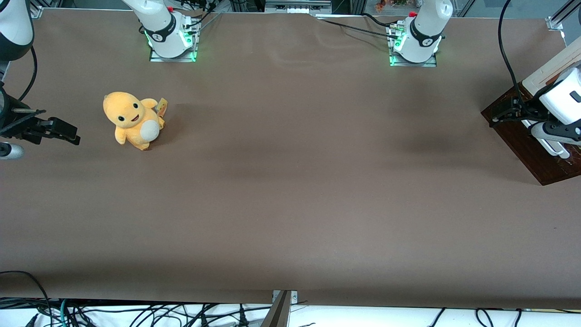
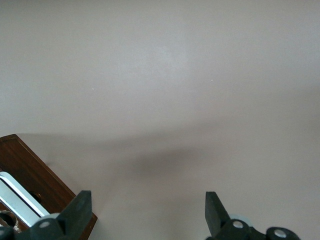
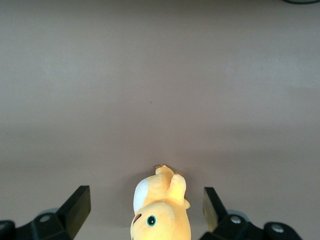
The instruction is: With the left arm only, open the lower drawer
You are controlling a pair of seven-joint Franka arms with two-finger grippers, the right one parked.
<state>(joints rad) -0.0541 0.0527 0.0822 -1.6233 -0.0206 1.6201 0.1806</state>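
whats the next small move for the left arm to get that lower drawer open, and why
Probably ease the gripper sideways toward the white bar handle, so that the handle lies between the fingers. The wrist view shows the fingers spread open over bare table, with the lower drawer front and its handle off to one side, not yet between them. Nothing is gripped.

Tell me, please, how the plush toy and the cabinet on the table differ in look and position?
The plush toy is soft, rounded and orange-yellow; the cabinet is hard-edged, dark brown wood with a white handle.
The toy lies toward the parked arm's end of the table; the cabinet stands at the working arm's end.
The open gripper hovers at the cabinet's front; the toy has nothing touching it.
Both rest on the brown table.
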